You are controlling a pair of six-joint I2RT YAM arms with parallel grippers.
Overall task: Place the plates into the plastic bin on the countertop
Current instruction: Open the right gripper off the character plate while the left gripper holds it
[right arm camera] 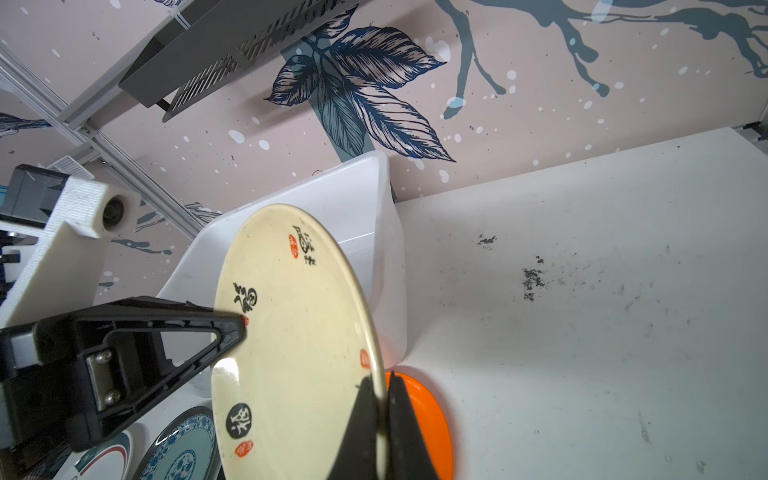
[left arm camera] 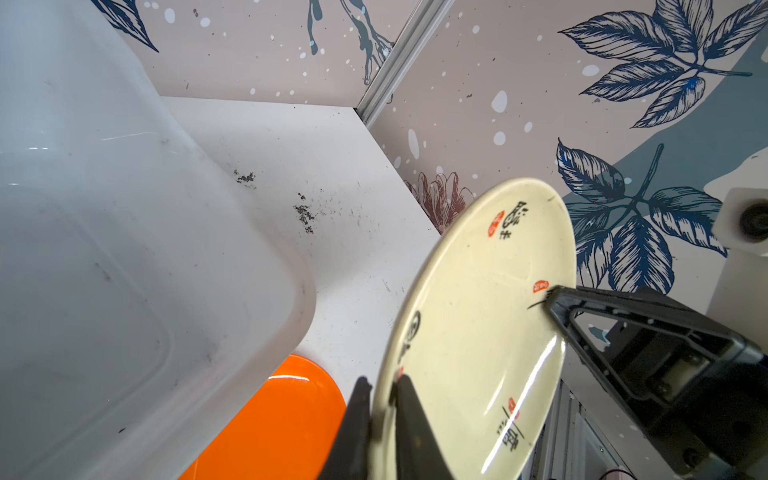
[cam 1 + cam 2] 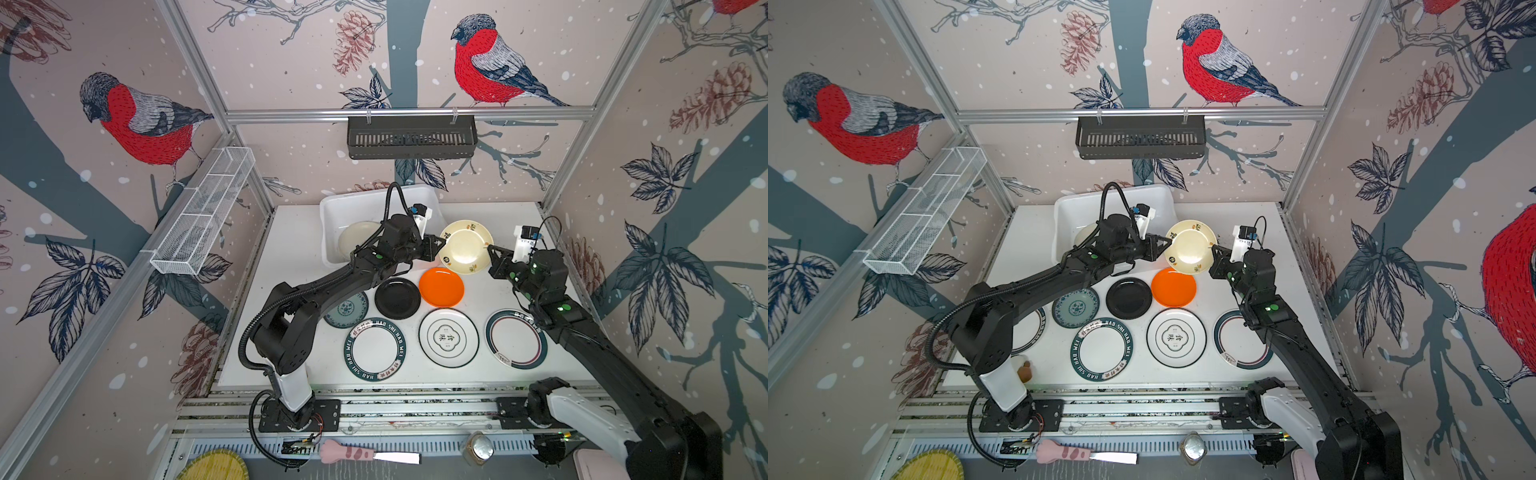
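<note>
Pinched at opposite rims by left end effector (image 3: 441,242) and right end effector (image 3: 490,249), the cream plate (image 3: 465,248) hangs beside the plastic bin (image 3: 331,232), on the right arm's side.

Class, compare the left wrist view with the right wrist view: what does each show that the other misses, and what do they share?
Only left wrist: the right arm's camera. Only right wrist: the left arm's camera, black slotted basket, teal patterned plate. Both: the tilted cream plate, left fingers and right fingers pinching its opposite rims, the plastic bin, orange plate, speckled countertop.
</note>
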